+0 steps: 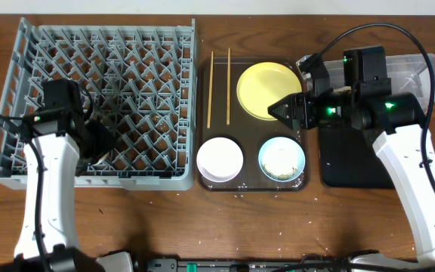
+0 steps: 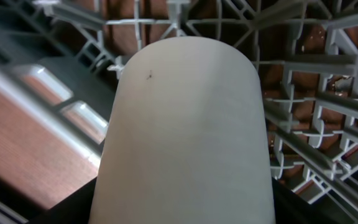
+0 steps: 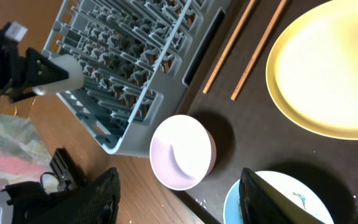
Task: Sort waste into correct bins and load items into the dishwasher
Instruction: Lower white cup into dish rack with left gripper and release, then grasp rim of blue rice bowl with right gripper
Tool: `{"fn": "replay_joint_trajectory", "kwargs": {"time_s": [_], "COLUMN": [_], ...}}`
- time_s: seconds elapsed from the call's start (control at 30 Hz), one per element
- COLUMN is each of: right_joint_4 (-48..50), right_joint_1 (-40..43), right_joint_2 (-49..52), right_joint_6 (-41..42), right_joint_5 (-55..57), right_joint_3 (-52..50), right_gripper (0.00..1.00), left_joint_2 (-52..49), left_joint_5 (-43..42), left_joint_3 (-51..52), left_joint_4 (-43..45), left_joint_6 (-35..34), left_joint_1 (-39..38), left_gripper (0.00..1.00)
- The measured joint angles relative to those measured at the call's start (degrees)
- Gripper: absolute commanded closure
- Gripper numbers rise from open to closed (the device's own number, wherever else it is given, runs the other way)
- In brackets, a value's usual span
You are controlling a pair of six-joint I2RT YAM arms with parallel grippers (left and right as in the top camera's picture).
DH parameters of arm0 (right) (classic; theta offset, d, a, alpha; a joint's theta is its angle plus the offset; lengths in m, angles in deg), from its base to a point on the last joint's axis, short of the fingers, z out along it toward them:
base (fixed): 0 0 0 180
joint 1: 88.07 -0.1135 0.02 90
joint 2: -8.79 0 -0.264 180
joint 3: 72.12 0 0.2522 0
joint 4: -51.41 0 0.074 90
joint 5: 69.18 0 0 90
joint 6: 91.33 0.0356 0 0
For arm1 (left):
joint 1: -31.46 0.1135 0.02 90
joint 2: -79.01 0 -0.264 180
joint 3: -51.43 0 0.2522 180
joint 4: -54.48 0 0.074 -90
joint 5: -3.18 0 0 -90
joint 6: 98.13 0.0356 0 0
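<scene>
My left gripper point(image 1: 97, 141) is shut on the small white cup point(image 2: 185, 130) and holds it over the grey dish rack point(image 1: 149, 45); the cup also shows in the right wrist view point(image 3: 64, 71). My right gripper point(image 1: 283, 109) is open and empty, above the right edge of the yellow plate point(image 1: 263, 89). In its wrist view the white bowl point(image 3: 182, 152) lies below, between the open fingers. The light blue bowl point(image 1: 282, 160) holds rice-like grains. Two chopsticks point(image 1: 210, 87) lie left of the plate. No wrapper or paper strip is in view.
The plate, bowls and chopsticks sit on the dark brown tray point(image 1: 249, 185). The black tray point(image 1: 353, 162) lies at the right, with the clear tub point(image 1: 418, 68) behind it, partly hidden by my right arm. Bare wood table runs along the front.
</scene>
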Motion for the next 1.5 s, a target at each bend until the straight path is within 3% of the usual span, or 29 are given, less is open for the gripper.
{"fn": "replay_joint_trajectory", "kwargs": {"time_s": [0.1, 0.23, 0.3, 0.57, 0.73, 0.97, 1.2, 1.4, 1.5], "right_joint_4": [-0.5, -1.0, -1.0, -2.8, -4.8, -5.0, -1.1, 5.3, 6.7], "right_joint_1": [0.0, 0.0, 0.0, 0.0, 0.0, -5.4, -18.4, -22.2, -22.2], "right_joint_2": [0.0, 0.0, 0.0, 0.0, 0.0, 0.0, 3.0, 10.2, 14.6], "right_joint_6": [-0.1, -0.5, -0.6, -0.9, -0.9, 2.0, 12.8, 17.9, 18.9], "right_joint_5": [0.1, 0.1, 0.1, 0.9, 4.2, 13.5, 30.1, 37.1, 38.7], "right_joint_3": [0.0, 0.0, 0.0, 0.0, 0.0, -0.9, -7.4, -13.1, -13.5], "right_gripper": [0.41, 0.41, 0.41, 0.41, 0.44, 0.5, 0.62, 0.71, 0.81], "left_joint_2": [-2.1, -2.7, -2.7, -2.2, 2.2, 13.6, 21.6, 22.9, 22.9], "left_joint_5": [-0.9, -4.1, -5.6, -16.7, -22.3, -29.0, -24.7, -21.5, -21.0], "left_joint_3": [0.0, 0.0, 0.0, 0.0, -0.4, -1.3, -1.4, -1.4, -1.4], "left_joint_4": [1.2, 1.2, 1.1, 0.5, -1.2, -1.3, -1.9, -2.0, -2.1], "left_joint_6": [0.9, 1.7, 1.8, 5.3, 9.6, 17.4, 20.5, 21.2, 21.3], "left_joint_1": [1.6, 4.7, 6.0, 10.0, 9.4, -0.2, -15.1, -17.7, -17.7], "left_gripper": [0.28, 0.08, 0.05, 0.05, 0.11, 0.12, 0.13, 0.13, 0.12]}}
